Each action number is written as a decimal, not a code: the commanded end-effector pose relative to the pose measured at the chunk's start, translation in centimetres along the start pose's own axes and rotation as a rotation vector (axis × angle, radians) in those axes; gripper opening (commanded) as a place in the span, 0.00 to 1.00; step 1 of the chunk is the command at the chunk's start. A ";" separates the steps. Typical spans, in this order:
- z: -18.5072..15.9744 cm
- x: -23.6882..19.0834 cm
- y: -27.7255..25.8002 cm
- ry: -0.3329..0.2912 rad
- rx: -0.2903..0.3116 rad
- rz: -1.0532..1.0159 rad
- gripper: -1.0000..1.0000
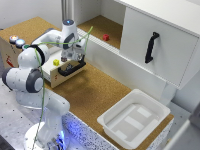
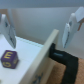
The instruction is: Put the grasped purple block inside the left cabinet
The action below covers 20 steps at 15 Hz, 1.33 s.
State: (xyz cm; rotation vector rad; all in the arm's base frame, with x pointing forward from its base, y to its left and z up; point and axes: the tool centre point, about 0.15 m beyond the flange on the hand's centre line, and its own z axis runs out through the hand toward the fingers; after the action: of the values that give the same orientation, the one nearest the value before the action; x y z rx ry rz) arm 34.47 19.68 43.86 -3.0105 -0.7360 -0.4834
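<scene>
A purple block (image 2: 8, 59) with a yellow letter lies on the pale floor of the open drawer of the small wooden box (image 2: 30, 65). My gripper (image 2: 38, 42) is open and empty above the box, with the block beside one finger (image 2: 6, 30), not between the two. In the exterior view the gripper (image 1: 75, 56) hangs over the drawer box (image 1: 52, 72), where a small yellow-looking block (image 1: 56, 62) sits. The left cabinet (image 1: 95, 25), an open compartment with a cork floor, is behind the arm and holds a red block (image 1: 106, 37).
The drawer box has a black handle (image 1: 71, 69), which also shows in the wrist view (image 2: 67, 57). A white door with a black handle (image 1: 150, 47) closes the cupboard's right section. A white bin (image 1: 132, 117) sits at the front right. A box with coloured buttons (image 1: 16, 40) stands at the left.
</scene>
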 end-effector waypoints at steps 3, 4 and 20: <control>3.4 1.4 -8.5 -0.117 0.025 -0.040 1.00; 4.4 1.4 -9.2 -0.134 0.030 -0.044 1.00; 12.4 3.3 -9.3 -0.190 0.031 0.185 1.00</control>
State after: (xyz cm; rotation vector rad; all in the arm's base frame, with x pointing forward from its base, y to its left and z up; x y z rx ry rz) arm 34.27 29.25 33.31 -3.0296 -0.5287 -0.2218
